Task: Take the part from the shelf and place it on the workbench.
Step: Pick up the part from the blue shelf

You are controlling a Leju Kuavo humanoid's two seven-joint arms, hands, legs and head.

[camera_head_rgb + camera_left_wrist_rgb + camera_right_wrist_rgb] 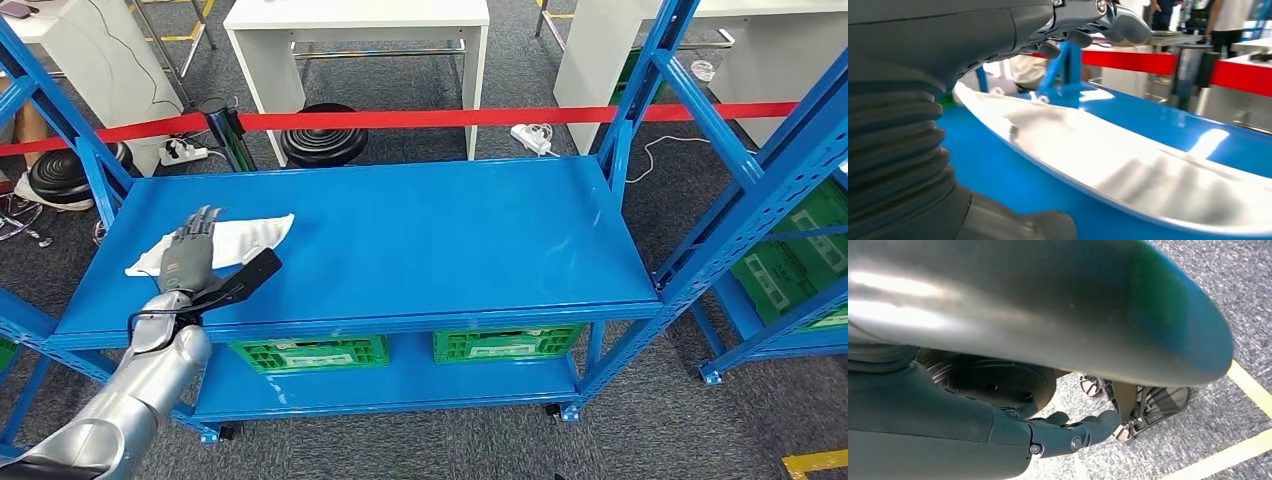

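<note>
Fingers (203,222) of the left hand (188,258) stretch out nearly straight and a little apart over the near end of the white part (222,241), with the thick thumb (247,275) held below the palm; the hand hovers above or lightly upon the part, and whether it touches cannot be told, but nothing is clasped in it. From the left wrist view the same fingers (1108,17) reach forward above the part (1108,165), a flat, pale, glossy piece with a smooth surface on which the fingers throw soft shadows. It lies on the top shelf (420,240) of the blue rack, in the left near area of that shelf, running slantwise from the near left edge toward the middle. The silver left arm (140,390) rises from the lower left to meet it. On the lower shelf, near the front, stand two green crates (310,352), side by side. Beyond the rack a red barrier tape (480,117) runs left to right, and behind it a white table (357,40) stands on grey carpet. The right hand (1068,432) hangs down over carpet with a yellow floor line (1248,385), its dark fingers stretched out nearly straight and holding nothing.
</note>
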